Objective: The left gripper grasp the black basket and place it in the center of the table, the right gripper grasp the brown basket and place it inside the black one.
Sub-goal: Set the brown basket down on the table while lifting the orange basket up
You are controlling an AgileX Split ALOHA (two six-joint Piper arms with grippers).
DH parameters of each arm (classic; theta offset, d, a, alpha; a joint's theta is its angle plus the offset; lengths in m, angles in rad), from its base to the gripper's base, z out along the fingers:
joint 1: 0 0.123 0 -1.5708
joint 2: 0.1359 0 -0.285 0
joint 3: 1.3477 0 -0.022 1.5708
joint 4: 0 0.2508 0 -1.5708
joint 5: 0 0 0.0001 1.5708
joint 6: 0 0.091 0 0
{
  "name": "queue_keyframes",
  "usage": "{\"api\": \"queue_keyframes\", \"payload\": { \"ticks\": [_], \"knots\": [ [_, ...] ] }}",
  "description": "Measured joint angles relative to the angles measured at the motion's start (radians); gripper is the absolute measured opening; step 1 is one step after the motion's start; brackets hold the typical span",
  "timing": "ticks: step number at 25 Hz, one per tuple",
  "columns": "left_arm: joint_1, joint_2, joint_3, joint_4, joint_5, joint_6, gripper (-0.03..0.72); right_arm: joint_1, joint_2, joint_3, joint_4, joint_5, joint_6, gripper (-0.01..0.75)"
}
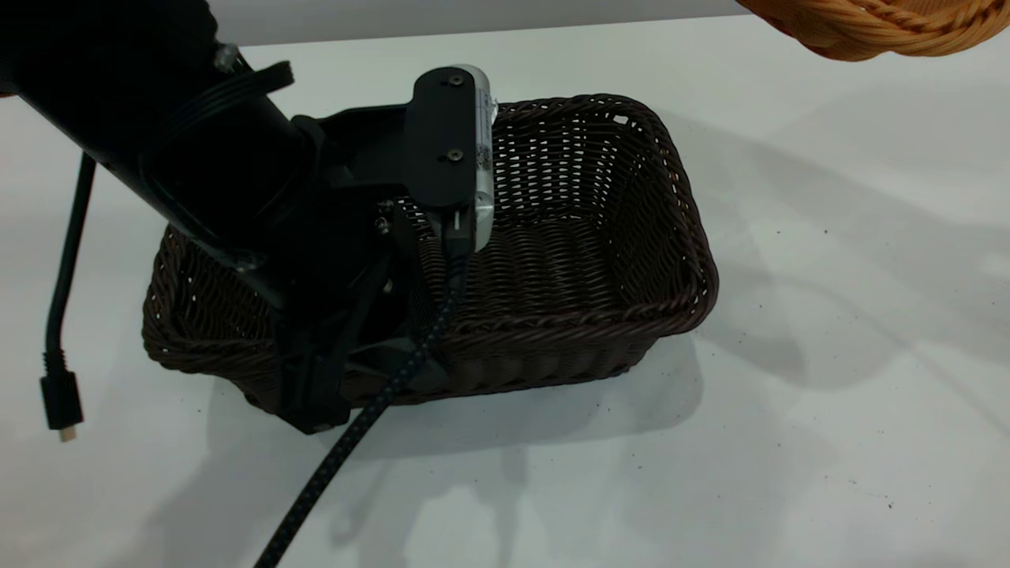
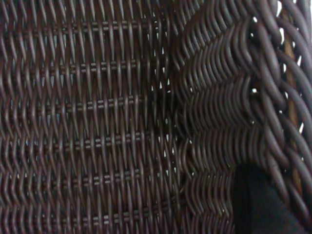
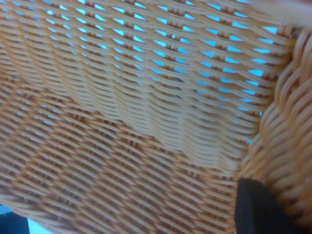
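While black basket (image 1: 584, 260) rests on table (image 1: 789, 442), brown basket (image 1: 876, 28) aloft.

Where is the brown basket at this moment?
The brown basket shows at the exterior view's top right corner, cut off by the edge, up and right of the black basket and apart from it.

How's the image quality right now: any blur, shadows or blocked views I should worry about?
Exterior view: the left gripper and its arm cover much of the black basket, soft overlapping shadows spread across the table, and the brown basket is cropped at the top edge. Left wrist view: mostly dark weave, sharp. Right wrist view: orange weave, slightly smeared, with bluish light showing through the gaps.
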Motion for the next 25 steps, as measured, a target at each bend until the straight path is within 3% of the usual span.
{"api": "queue_keyframes", "payload": {
  "ticks": [20,25],
  "knots": [
    [-0.003,-0.017,0.0,-0.004,-0.006,0.0,0.128,0.001,0.0,0.0,0.0,0.007,-0.022,0.111],
    [-0.003,-0.057,0.0,-0.001,0.008,0.0,0.226,0.001,0.0,0.0,-0.001,0.003,-0.023,0.111]
  ]
}}
